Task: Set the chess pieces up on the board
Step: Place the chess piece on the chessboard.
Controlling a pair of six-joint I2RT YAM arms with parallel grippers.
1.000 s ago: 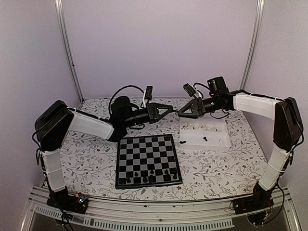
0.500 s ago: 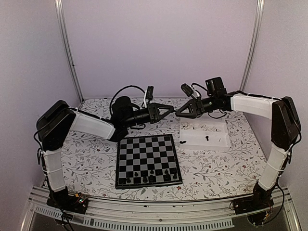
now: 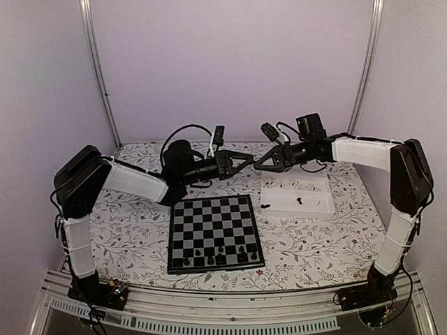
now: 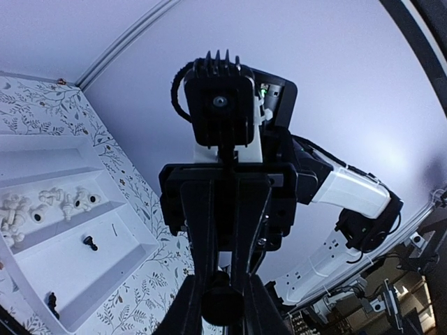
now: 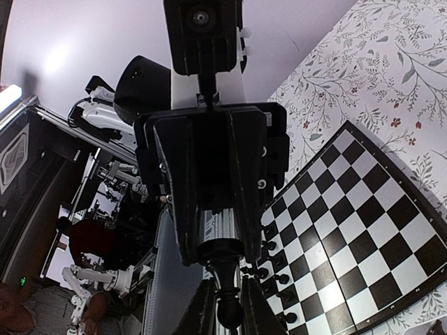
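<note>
changed: the right end effector [image 3: 258,164] has slid left and pinched down over the last second. Back then there was a gap between the two tips, now they meet nose to nose.
left end effector [image 3: 248,160]: pretty much where it was, clenched on the base of a black chess piece [image 5: 228,293].
right grip: its fingers are closed in on the head end of that same piece, and it looks like it's grasping it too.
the piece: up in the air, pinned between both arms, above the counter [image 3: 314,244] just beyond the board's far right corner.
board [image 3: 209,216]: flat on the counter, near the middle, same spot as before. A handful of black pieces [image 3: 220,250] stand in its two near rows.
white tray [image 3: 318,207]: right of the board, hasn't budged. White pieces [image 3: 293,185] are bunched in the far part, and a couple of loose black ones [image 3: 299,200] lie nearer.
in the way: in each wrist view the other arm's end effector fills the middle and blocks most of what's behind it.
</note>
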